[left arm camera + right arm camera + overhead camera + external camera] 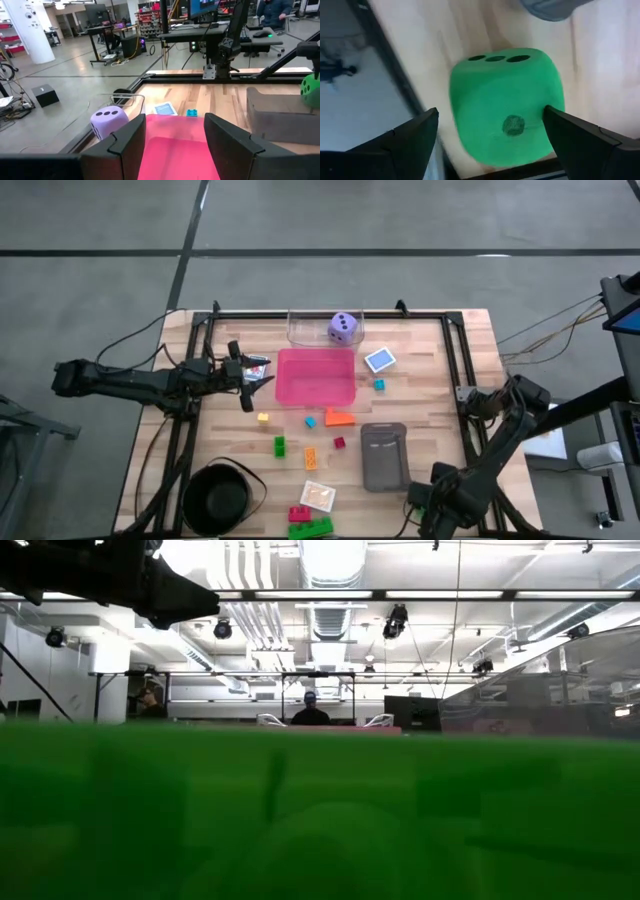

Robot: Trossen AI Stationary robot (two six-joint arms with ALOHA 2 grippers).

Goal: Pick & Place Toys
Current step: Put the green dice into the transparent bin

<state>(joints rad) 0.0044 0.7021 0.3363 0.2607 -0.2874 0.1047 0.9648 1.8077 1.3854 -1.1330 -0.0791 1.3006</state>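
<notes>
My right gripper [422,502] is open at the table's near right, pointing down over a green die [507,105], one finger on either side of it. The die rests on the wood, three pips on its far face; it also shows in the left wrist view [311,90]. In the high view the right arm hides it. My left gripper [255,380] is open and empty at the left edge of the pink tray [316,377], level above the tray [175,160]. A purple die [343,328] sits in the clear tray. Small bricks [280,445] and a blue card [380,360] lie on the table. My right gripper comes at the green die from above. One finger [580,140] overlaps the die's side [555,110] in the wrist view, and I cannot tell whether it touches. The other finger [410,140] stands a little off the die.
A grey tray [384,455] lies just left of my right gripper. A black bowl [222,498] stands at the near left. A green brick [312,527] at the near edge fills the low view [320,820]. An orange brick [338,418] and an orange wedge [317,496] lie mid-table.
</notes>
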